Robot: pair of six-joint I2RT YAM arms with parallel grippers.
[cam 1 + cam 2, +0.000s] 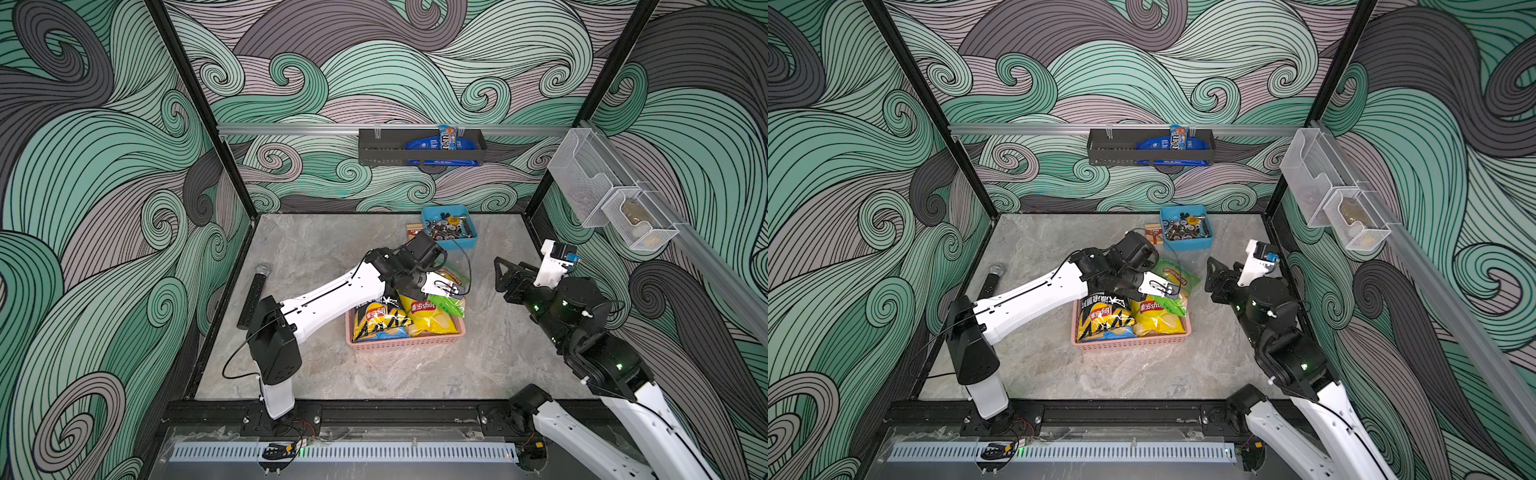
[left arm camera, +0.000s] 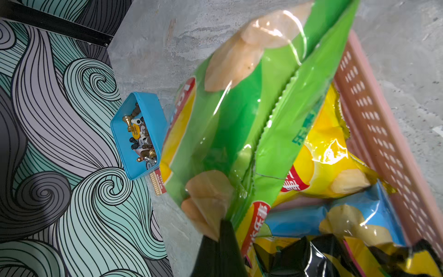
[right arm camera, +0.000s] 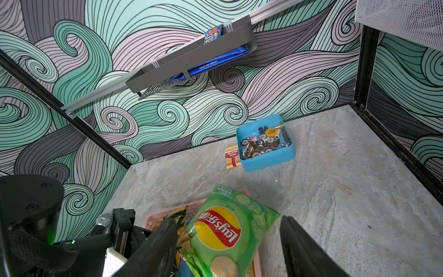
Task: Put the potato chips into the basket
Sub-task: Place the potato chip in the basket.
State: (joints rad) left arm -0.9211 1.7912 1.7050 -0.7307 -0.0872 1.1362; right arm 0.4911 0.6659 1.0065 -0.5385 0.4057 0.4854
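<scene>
Left wrist: seemingly the last bag's placement.
Left tool point(image 1: 452, 291) pinches green bag point(image 2: 227, 134) above basket point(image 2: 374, 134); next, lower and release. Right tool point(image 1: 500, 268) open, empty.

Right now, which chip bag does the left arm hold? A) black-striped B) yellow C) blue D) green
D: the left fingers are shut on the edge of the green bag, which hangs partly over the basket.
</scene>
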